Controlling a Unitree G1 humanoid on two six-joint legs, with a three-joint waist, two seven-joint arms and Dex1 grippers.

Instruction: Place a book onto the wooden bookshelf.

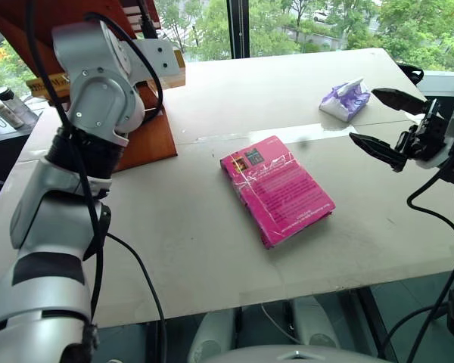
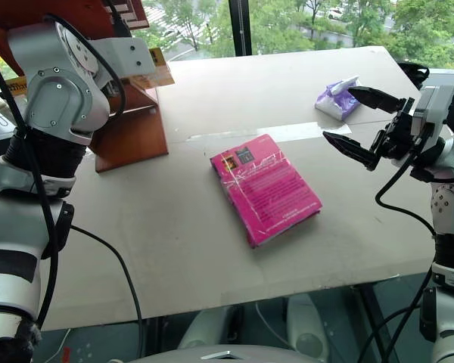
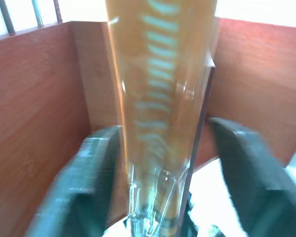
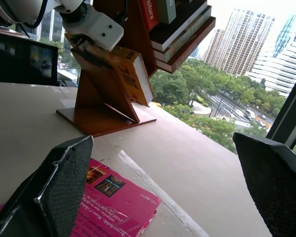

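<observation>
book: the yellow book [image 4: 122,74] sits on the lower slanted board of the bookshelf [image 4: 106,106], leaning back on it, page edge facing the window side. In the left wrist view its yellow spine [image 3: 160,108] runs straight up between the fingers, with the shelf's wooden walls on both sides.

left gripper: right at the book on the shelf [image 3: 160,163]. The fingers [image 3: 84,182] look spread out, with a gap between the far finger and the book, so it seems let go. The near finger is so close to the cover I can't tell if it touches.

right gripper: hanging over the right side of the table [image 2: 363,125], fingers wide apart, nothing in them.

pink book: lying flat on the table [image 1: 276,189], about mid-table, well apart from the shelf and from both grippers.

tissue pack: small purple and white packet [image 1: 346,99] near the far right of the table, just beyond the right gripper.

table: pale top [image 1: 189,249], with a strip of clear tape across it behind the pink book.

other books: a few stacked on the shelf's upper board [image 4: 180,24].
</observation>
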